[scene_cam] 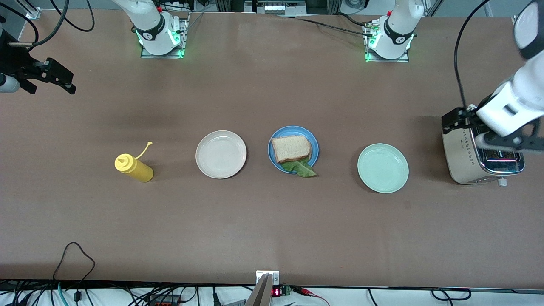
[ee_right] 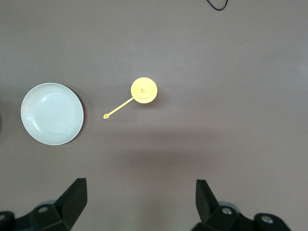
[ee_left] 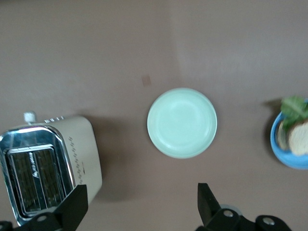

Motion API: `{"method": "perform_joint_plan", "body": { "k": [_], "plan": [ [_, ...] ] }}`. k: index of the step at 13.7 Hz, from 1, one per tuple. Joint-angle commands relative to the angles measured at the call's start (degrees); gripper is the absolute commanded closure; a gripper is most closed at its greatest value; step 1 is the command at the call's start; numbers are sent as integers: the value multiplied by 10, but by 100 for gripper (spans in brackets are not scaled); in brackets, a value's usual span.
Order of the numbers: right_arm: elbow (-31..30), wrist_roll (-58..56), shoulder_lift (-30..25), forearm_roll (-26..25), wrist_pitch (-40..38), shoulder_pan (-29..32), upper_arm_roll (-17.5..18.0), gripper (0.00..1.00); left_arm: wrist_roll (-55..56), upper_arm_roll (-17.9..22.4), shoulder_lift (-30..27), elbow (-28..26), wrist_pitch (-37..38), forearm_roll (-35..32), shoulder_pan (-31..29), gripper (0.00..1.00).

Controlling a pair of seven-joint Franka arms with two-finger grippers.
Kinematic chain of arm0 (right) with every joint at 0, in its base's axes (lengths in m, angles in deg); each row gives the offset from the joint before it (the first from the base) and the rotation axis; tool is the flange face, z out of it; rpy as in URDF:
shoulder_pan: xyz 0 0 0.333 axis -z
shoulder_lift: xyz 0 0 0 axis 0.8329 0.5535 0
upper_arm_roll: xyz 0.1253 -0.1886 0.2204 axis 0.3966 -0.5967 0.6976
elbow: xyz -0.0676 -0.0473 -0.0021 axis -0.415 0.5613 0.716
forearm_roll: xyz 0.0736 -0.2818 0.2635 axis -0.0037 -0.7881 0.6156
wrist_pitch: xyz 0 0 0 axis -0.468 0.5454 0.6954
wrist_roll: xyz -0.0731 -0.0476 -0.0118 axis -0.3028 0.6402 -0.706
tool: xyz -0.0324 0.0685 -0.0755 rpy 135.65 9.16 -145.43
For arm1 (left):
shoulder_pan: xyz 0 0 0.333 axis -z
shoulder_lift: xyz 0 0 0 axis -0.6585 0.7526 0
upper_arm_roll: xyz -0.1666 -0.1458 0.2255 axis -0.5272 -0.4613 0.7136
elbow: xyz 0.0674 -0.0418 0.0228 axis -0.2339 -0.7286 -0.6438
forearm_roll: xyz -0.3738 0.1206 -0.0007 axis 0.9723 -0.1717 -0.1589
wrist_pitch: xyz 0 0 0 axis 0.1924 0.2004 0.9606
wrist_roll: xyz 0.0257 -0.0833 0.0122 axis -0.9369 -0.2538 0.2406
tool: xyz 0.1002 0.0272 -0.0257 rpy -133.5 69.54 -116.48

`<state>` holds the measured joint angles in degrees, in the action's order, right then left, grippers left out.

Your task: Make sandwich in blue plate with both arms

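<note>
The blue plate (scene_cam: 313, 144) sits mid-table and holds the sandwich (scene_cam: 291, 148): a light brown bread slice on top, with a green lettuce leaf (scene_cam: 300, 168) poking out from under it over the rim toward the front camera. The left wrist view catches the blue plate (ee_left: 288, 156) and the sandwich (ee_left: 301, 138) at its edge. My left gripper (scene_cam: 510, 142) (ee_left: 142, 192) hangs open and empty over the toaster (scene_cam: 467, 165). At the right arm's end of the table, my right gripper (scene_cam: 46, 80) (ee_right: 140, 187) is raised, open and empty.
A pale pinkish-white plate (scene_cam: 221, 154) (ee_right: 52, 113) lies beside the blue plate toward the right arm's end, and a yellow squeeze bottle (scene_cam: 134, 168) (ee_right: 144, 90) stands past it. A mint-green plate (scene_cam: 383, 168) (ee_left: 182, 122) lies between the blue plate and the toaster (ee_left: 48, 168).
</note>
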<state>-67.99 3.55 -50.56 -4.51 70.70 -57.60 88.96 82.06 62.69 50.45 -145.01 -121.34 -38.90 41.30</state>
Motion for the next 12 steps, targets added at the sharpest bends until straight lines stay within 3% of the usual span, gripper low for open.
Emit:
{"method": "perform_joint_plan", "body": {
  "k": [1, 3, 12],
  "plan": [
    [9, 7, 3, 4, -7, -2, 0, 0, -9, 25, -85, -94, -55, 14, 18, 0],
    [9, 7, 3, 3, -5, -2, 0, 0, -32, 25, -91, -94, 5, 14, 23, 0],
    [25, -5, 12, -3, -5, 0, 0, 0, -21, 18, -83, -82, 22, 15, 20, 0]
  ]
}}
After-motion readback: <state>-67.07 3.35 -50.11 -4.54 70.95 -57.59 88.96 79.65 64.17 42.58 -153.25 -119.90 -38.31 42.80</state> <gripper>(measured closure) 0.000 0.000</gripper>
